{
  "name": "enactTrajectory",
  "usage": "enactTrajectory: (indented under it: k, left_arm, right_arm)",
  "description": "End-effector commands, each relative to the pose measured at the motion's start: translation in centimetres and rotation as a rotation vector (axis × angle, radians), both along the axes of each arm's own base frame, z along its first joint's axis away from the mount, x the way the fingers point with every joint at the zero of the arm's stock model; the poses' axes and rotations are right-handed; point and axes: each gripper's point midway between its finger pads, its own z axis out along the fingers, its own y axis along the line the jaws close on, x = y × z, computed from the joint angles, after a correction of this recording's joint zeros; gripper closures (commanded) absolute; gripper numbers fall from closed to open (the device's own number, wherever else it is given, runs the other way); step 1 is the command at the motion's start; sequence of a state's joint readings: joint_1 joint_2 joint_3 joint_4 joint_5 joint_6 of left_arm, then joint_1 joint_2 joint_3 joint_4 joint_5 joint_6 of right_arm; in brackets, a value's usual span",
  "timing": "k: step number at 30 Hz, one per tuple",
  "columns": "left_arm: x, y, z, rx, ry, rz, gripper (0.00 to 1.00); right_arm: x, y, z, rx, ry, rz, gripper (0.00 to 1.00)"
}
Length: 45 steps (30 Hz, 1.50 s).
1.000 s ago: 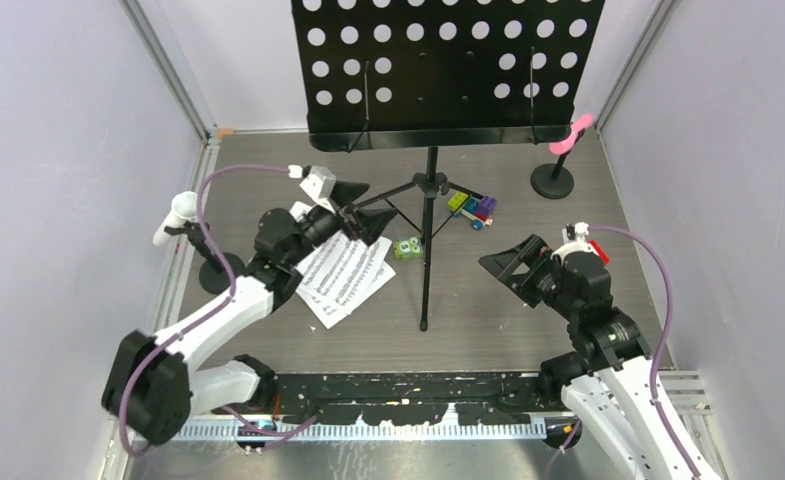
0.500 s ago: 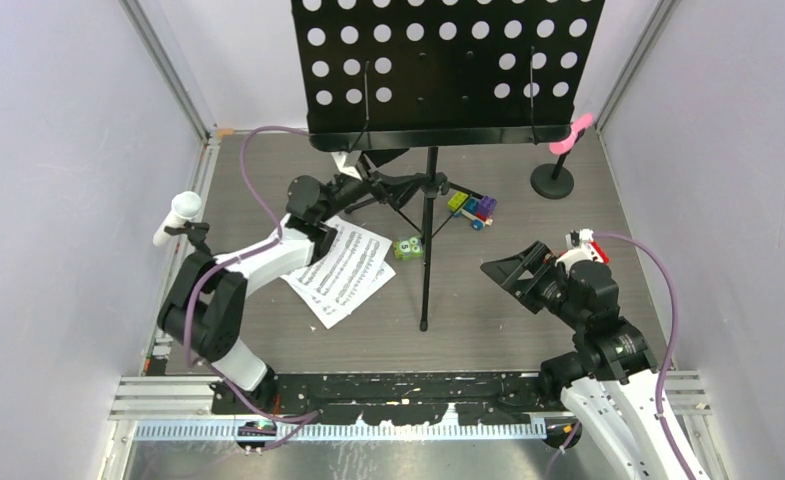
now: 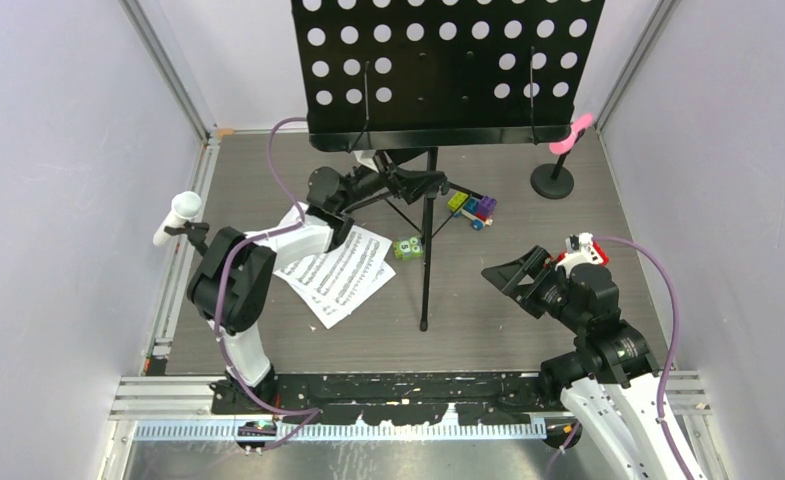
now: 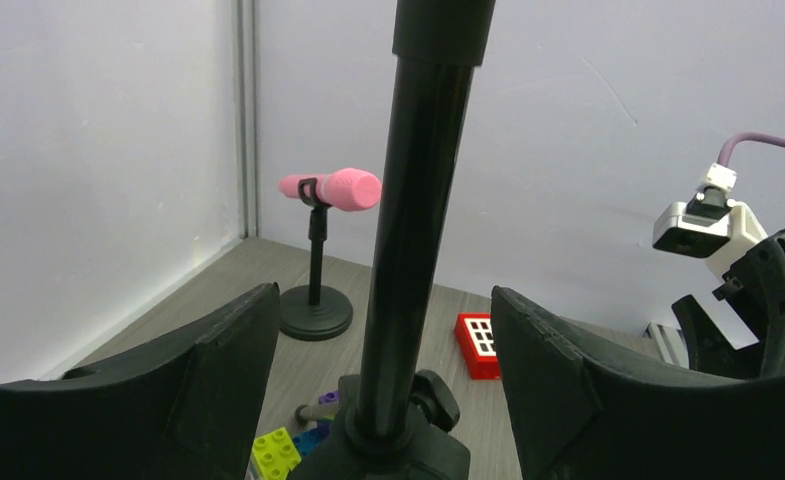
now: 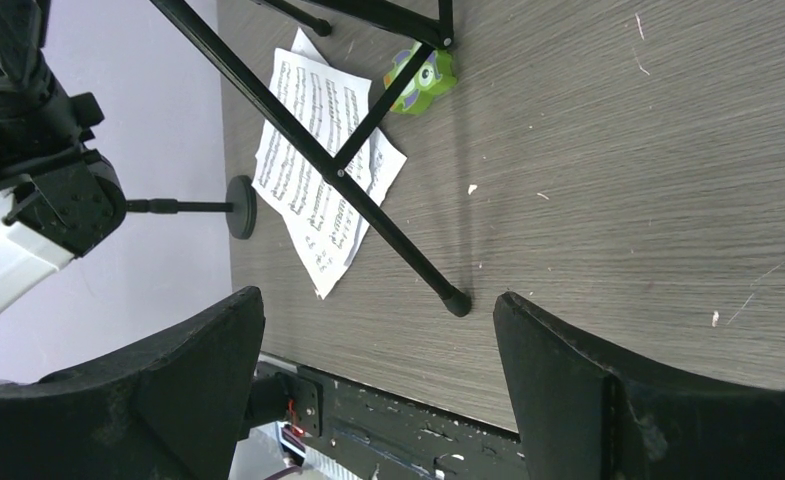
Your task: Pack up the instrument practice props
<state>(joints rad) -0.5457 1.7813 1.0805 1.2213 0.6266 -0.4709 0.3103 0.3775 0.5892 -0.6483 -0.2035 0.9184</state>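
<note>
White microphone (image 3: 176,215): top view only. Left gripper (image 4: 380,295) wide astride stand pole (image 4: 413,200), untouching; right gripper (image 5: 378,298) wide, empty.

This is a robotics lab test cell rather than a lived-in room. The black perforated music desk (image 3: 448,70) stands at the back of a small grey wood-grain tabletop (image 3: 488,320). Plain pale panels (image 3: 68,150) box it in to the left, to the right and behind, held by bare aluminium posts (image 3: 170,75). In front of the desk, a metal rail (image 3: 163,397) along the table's near edge carries the bolted bases of the left arm (image 3: 236,285) and right arm (image 3: 608,350), each with a purple cable (image 3: 672,300). Near the desk's tripod sit staged props: a pink microphone (image 3: 572,133) and toy blocks (image 3: 473,207).
</note>
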Motion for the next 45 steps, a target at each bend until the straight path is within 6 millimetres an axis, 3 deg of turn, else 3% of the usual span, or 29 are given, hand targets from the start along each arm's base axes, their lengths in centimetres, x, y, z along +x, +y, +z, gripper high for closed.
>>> enactTrajectory:
  k: [1,9,16,22,28,33,45]
  left_arm:
    - [-0.9,-0.5,3.5,-0.059,-0.101,-0.054,0.24]
    - [0.0,-1.5,2.8,-0.038,-0.075,-0.079,0.36]
    - [0.0,-2.3,2.3,-0.005,-0.047,-0.107,0.51]
    - [-0.1,-2.8,1.5,0.036,-0.011,-0.122,0.75]
    - [-1.1,-3.0,1.1,0.08,0.01,-0.169,1.0]
    - [-2.1,-2.7,0.9,0.105,0.01,-0.204,1.0]
    - [-3.0,-2.8,0.3,0.14,0.002,-0.248,1.0]
  right_arm:
    - [0.1,-0.1,1.0,-0.003,-0.035,-0.002,0.11]
    - [0.4,-0.2,1.0,0.004,-0.031,-0.02,0.11]
    - [2.4,0.8,2.8,0.062,0.013,-0.038,0.13]
    - [5.6,2.7,4.1,0.103,0.026,-0.004,0.13]
    - [8.8,5.6,6.2,0.291,0.032,0.039,0.17]
    - [10.7,6.9,8.3,0.4,-0.001,0.06,0.24]
    - [14.8,7.2,9.9,0.403,-0.088,0.094,0.42]
